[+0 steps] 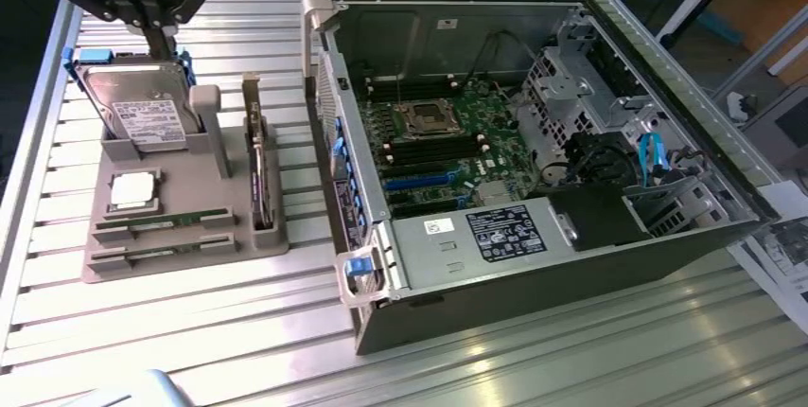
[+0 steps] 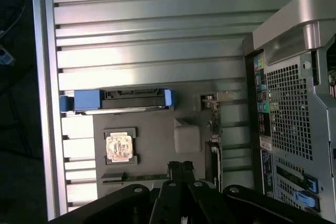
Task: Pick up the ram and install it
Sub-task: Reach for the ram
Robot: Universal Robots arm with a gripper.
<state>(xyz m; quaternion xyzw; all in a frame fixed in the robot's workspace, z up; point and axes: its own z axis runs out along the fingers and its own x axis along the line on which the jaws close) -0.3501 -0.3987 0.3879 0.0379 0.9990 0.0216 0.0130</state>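
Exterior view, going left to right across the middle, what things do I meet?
Square silver processor chip → dark upright expansion card → green motherboard inside the open grey computer case → blue cable.

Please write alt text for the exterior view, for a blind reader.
A black pincer, shut and empty, hangs above a grey holder tray that carries a silver hard drive and two narrow green ram sticks. An open computer case lies beside it.
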